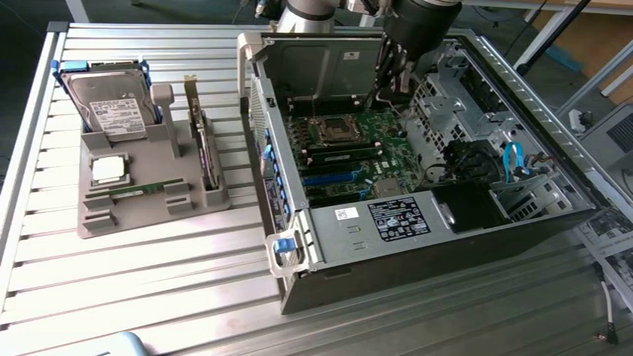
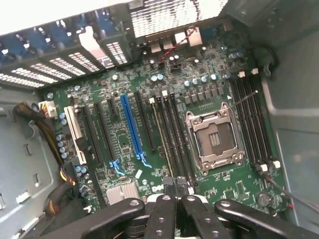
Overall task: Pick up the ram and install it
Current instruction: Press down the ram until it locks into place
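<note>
Exterior view: bright, even overhead light. Strong glare on the ribbed aluminium table [image 1: 148, 267], whitest near the exterior view's left edge. Interior of the open computer case [image 1: 514, 230] darker, drive bay in shadow.

Wrist view: motherboard [image 2: 149, 134] moderately lit, slightly soft. Rear vent grille [image 2: 174, 15] blown out white. Black gripper [image 2: 174, 191] close and blurred.

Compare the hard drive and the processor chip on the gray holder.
The hard drive stands propped on edge; the processor chip lies flat. The hard drive is larger than the processor chip. Blue rails flank the hard drive, not the processor chip. Both sit in the gray holder.
</note>
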Controlling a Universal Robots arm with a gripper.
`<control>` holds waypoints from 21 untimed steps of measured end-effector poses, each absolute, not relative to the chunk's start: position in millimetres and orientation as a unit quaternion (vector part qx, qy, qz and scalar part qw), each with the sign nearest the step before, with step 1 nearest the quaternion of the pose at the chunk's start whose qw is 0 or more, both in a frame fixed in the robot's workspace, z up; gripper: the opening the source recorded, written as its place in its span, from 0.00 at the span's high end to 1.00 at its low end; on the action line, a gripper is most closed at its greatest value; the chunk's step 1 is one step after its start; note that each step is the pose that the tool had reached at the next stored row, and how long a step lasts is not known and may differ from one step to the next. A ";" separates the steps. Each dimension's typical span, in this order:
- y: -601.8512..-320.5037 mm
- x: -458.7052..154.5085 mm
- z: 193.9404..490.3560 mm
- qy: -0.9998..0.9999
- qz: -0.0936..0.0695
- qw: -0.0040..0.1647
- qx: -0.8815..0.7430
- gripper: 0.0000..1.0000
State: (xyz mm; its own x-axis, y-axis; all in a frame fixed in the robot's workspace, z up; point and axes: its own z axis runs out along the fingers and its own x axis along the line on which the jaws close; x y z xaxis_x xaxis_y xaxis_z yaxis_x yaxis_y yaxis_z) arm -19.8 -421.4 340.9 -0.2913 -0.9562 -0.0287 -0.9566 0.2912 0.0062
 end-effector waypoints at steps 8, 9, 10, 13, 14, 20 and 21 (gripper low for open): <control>-421.4 -19.8 340.9 0.842 0.010 0.010 -0.539 0.89; -421.4 -19.8 341.0 0.846 0.010 0.011 -0.532 0.89; -421.4 -19.8 340.9 0.852 0.010 0.011 -0.524 0.89; -421.4 -19.8 341.0 0.865 0.010 0.011 -0.502 0.89; -421.4 -19.8 341.0 0.869 0.010 0.011 -0.495 0.89; -421.4 -19.8 341.0 0.892 0.009 0.011 -0.451 0.89; -421.4 -19.8 341.0 0.895 0.009 0.011 -0.446 0.89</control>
State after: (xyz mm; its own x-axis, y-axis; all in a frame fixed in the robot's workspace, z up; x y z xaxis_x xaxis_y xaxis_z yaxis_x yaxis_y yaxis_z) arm -19.8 -421.4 341.0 -0.6027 -0.7975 -0.0287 -0.7979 0.6028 0.0062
